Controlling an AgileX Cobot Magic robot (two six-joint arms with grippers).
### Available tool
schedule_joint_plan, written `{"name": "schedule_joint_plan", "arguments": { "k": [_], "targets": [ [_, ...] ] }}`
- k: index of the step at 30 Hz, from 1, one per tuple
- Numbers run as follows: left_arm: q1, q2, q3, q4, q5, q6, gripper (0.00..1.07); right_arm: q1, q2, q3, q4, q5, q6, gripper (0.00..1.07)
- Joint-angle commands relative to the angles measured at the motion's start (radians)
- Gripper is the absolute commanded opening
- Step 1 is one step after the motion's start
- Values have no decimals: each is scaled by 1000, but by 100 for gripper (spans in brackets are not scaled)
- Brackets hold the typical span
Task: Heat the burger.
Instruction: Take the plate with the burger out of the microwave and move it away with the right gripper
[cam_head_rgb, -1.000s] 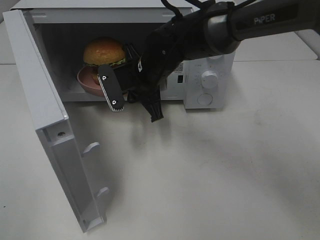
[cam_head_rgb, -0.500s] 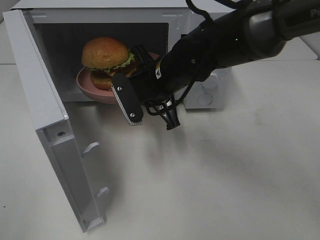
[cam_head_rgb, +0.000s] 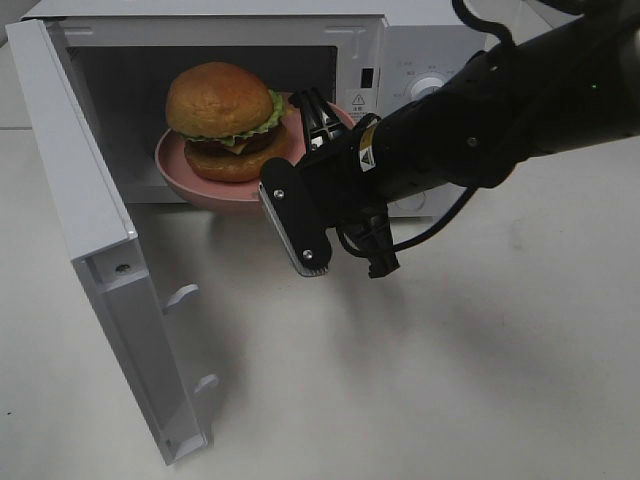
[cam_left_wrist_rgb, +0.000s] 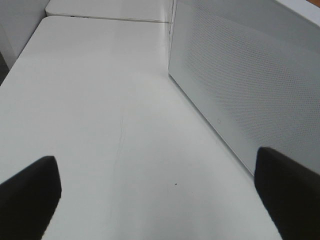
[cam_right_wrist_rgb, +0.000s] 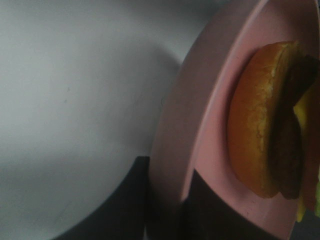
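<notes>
The burger (cam_head_rgb: 222, 110) sits on a pink plate (cam_head_rgb: 200, 175) at the mouth of the open white microwave (cam_head_rgb: 410, 60). My right gripper (cam_head_rgb: 318, 125) reaches in from the right and is shut on the plate's right rim. In the right wrist view the plate (cam_right_wrist_rgb: 200, 125) fills the right half of the frame with the burger's (cam_right_wrist_rgb: 265, 125) bottom bun, patty and cheese on it, and the dark fingers (cam_right_wrist_rgb: 210, 210) clamp its rim. My left gripper (cam_left_wrist_rgb: 157, 195) shows only in the left wrist view, open over bare table, fingertips wide apart.
The microwave door (cam_head_rgb: 90, 230) stands swung open to the left front. A control knob (cam_head_rgb: 432, 88) shows behind my right arm. The microwave's perforated side wall (cam_left_wrist_rgb: 240, 85) runs beside my left gripper. White tabletop (cam_head_rgb: 450, 380) stretches in front.
My right gripper has drawn back to the right and toward the front, bringing the pink plate and burger from deeper in the cavity to its opening. The left gripper has stayed open.
</notes>
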Motion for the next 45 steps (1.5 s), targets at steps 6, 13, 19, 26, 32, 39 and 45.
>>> {"name": "schedule_joint_plan", "arguments": {
  "k": [6, 13, 19, 26, 32, 39, 45],
  "targets": [
    [1, -20, 4, -5, -9, -4, 98, -5, -116, 101, 1, -91, 11, 0],
    [1, -20, 4, -5, -9, -4, 98, -4, -240, 251, 6, -91, 51, 0],
    [1, -20, 4, -5, -9, -4, 98, -1, -340, 332, 6, -71, 69, 0],
    [1, -20, 4, -5, -9, -4, 98, -1, -456, 402, 6, -21, 69, 0],
    [1, -20, 4, -5, -9, -4, 98, -1, -584, 452, 5, 53, 69, 0],
    [1, -20, 4, -5, -9, -4, 98, -1, -755, 511, 0, 191, 69, 0],
    [1, -20, 4, -5, -9, -4, 98, -1, -860, 543, 0, 273, 69, 0]
  ]
}}
